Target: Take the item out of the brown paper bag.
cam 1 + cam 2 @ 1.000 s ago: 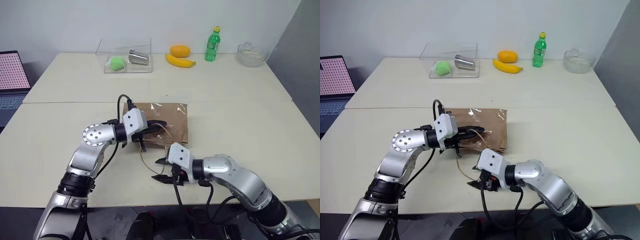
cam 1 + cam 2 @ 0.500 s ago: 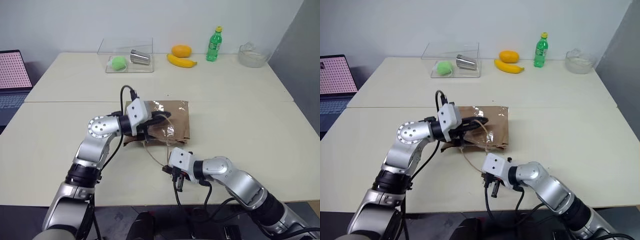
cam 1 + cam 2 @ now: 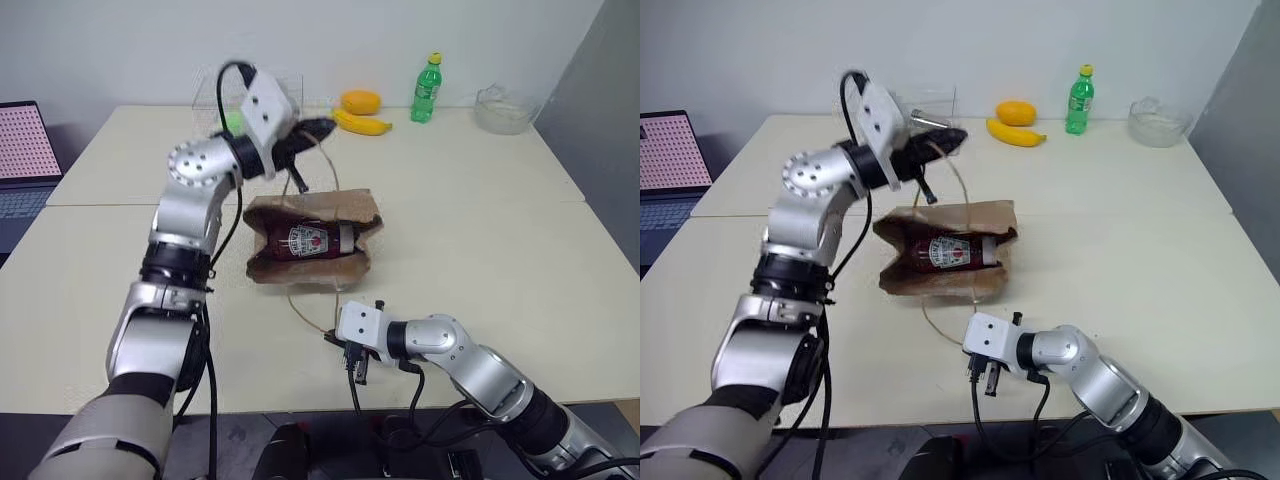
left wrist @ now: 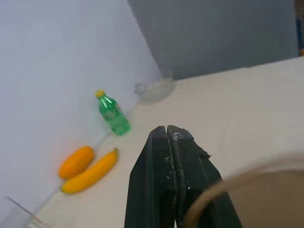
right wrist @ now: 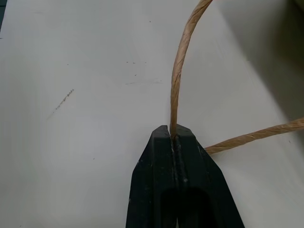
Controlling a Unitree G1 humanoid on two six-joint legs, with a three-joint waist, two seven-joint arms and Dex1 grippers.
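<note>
- Your cream table [image 3: 500, 250] runs back to a white wall, a seam crossing it just behind the brown paper bag [image 3: 310, 262].
- The bag's mouth gapes; the red ketchup bottle [image 3: 315, 240] lies inside.
- Left gripper [image 3: 318, 127], above the bag, is clenched on one loop handle [image 3: 333, 165].
- Right gripper [image 3: 361, 372], nearer you than the bag, pinches the other handle [image 5: 178, 80] at the table.
- Beyond the bag: banana [image 3: 360, 123], green soda bottle [image 3: 426, 89].
</note>
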